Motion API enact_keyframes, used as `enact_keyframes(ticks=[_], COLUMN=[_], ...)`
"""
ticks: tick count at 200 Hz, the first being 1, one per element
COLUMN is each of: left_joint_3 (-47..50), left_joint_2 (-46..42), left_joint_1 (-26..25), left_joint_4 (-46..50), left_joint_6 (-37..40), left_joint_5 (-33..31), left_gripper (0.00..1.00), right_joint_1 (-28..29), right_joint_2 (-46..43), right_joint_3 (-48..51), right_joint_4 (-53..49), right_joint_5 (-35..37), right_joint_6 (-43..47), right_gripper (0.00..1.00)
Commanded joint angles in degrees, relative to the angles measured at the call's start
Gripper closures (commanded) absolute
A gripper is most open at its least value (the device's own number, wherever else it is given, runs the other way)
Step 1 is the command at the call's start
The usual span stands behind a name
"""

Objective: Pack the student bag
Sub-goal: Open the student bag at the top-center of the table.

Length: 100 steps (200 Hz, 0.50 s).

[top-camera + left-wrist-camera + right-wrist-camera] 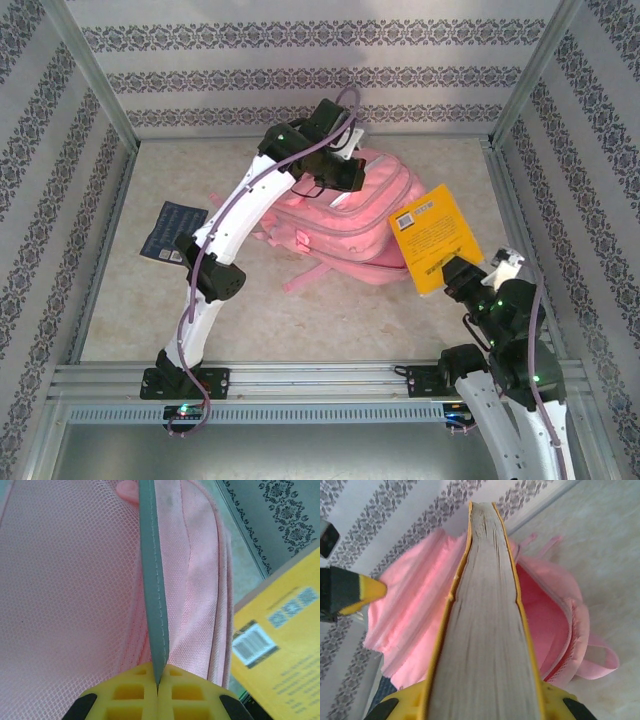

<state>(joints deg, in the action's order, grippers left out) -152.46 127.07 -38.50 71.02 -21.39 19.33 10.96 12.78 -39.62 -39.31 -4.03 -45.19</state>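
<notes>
Your left jaws, pinching the student bag (385, 215) trim (152, 580), may slip, so the book (432, 238) your right jaws clamp perhaps jams.

The surface (330, 310) is finished in marbled beige and is evenly lit. It is enclosed on three sides by white walls (300, 60) (banded with grey floral stripes), framed by metal posts (92, 75); aluminium rails (320, 378) are fixed along the near edge.
</notes>
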Motion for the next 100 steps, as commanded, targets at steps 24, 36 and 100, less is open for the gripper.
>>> enact_keyframes(ticks=[24, 36, 100], left_joint_3=[-1.04, -0.62, 2.49], left_joint_2=[-8.36, -8.88, -13.26], left_joint_1=[1.40, 1.81, 3.25], left_joint_4=[-2.41, -2.15, -5.79], left_joint_6=[0.58, 0.65, 2.34], left_joint_5=[-0.18, -0.36, 8.07], left_gripper=[1.00, 1.00, 1.00], right_joint_1=[-0.38, -0.33, -0.25], right_joint_2=[-4.68, -6.67, -8.56], right_joint_3=[10.96, 11.71, 18.96], right_joint_4=[6.44, 6.90, 20.96], right_joint_5=[-12.49, -12.70, -20.45], right_joint_6=[-11.02, -11.64, -24.69], right_gripper=[1.00, 1.00, 1.00])
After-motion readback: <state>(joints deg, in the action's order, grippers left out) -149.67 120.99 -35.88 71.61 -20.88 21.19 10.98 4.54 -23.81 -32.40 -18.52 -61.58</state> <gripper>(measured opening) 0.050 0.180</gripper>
